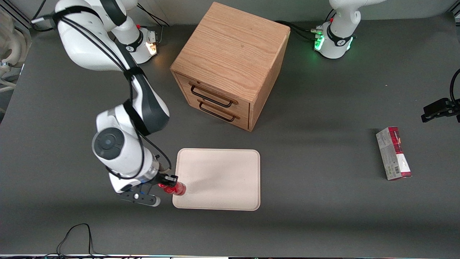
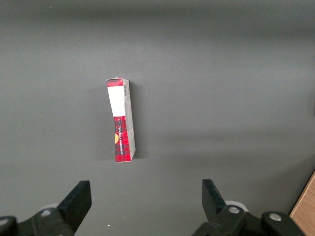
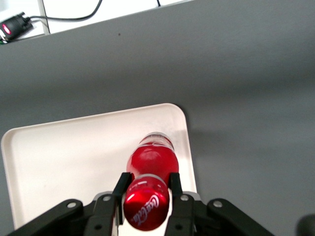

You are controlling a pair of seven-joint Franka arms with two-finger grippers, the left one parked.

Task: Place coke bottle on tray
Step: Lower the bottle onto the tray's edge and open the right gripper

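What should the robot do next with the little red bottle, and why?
Probably carry it a bit farther in over the tray, then lower it. The claw is shut on the coke bottle, which hangs over the tray's edge near a corner, toward the working arm's end. Letting go there might tip it off the rim.

1. A red-and-grey carton lies flat on the dark grey table; one end panel is white, the rest red plaid.
2. A wooden corner shows at the frame's edge.
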